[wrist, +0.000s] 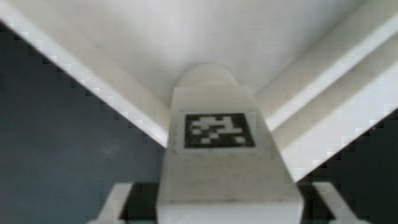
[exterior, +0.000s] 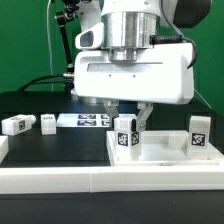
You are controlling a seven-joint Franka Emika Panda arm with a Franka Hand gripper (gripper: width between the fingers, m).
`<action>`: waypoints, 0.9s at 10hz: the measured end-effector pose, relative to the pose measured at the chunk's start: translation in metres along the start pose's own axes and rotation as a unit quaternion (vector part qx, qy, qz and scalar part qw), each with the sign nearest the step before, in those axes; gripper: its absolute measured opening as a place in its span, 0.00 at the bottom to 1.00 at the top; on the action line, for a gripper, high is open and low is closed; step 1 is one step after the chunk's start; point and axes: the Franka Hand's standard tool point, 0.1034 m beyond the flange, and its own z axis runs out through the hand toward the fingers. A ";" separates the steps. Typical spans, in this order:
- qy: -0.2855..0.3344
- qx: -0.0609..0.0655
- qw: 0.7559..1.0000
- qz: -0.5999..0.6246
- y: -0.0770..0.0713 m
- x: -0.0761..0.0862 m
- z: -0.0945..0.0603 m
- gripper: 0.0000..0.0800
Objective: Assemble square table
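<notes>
One leg (exterior: 124, 137) is clamped in the tool (exterior: 128, 122) at centre frame. Its long axis is upright, straight below the tool, at the left corner of the slab (exterior: 165, 160).

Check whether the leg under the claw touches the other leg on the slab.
Apart. The exterior view shows bare slab between the leg under the claw and the other leg.

obstacles: corner leg (exterior: 199, 135) standing on slab (exterior: 165, 153) at exterior view's right, white rail (exterior: 60, 180) running across the front | free: bare slab lying open between corner leg and gripped leg (exterior: 125, 137) in gripper (exterior: 128, 128) | loose legs (exterior: 47, 122) cluttering table (exterior: 30, 100) at exterior view's left
</notes>
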 end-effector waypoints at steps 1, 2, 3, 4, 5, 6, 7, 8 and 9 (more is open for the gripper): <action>-0.002 0.003 0.998 0.062 0.001 0.001 0.000 0.36; -0.004 0.005 0.993 0.121 0.001 0.001 0.000 0.36; -0.006 0.007 0.985 0.172 0.001 0.001 0.000 0.36; -0.006 0.006 0.977 0.212 0.001 0.001 0.000 0.36; -0.006 0.005 0.967 0.253 0.001 0.000 -0.001 0.36; -0.007 0.003 0.957 0.289 0.001 0.000 -0.001 0.36; -0.008 0.003 0.947 0.322 0.001 -0.001 -0.001 0.36; -0.010 0.004 0.940 0.341 0.001 -0.001 -0.001 0.36; -0.009 0.005 0.939 0.344 0.001 0.000 0.000 0.36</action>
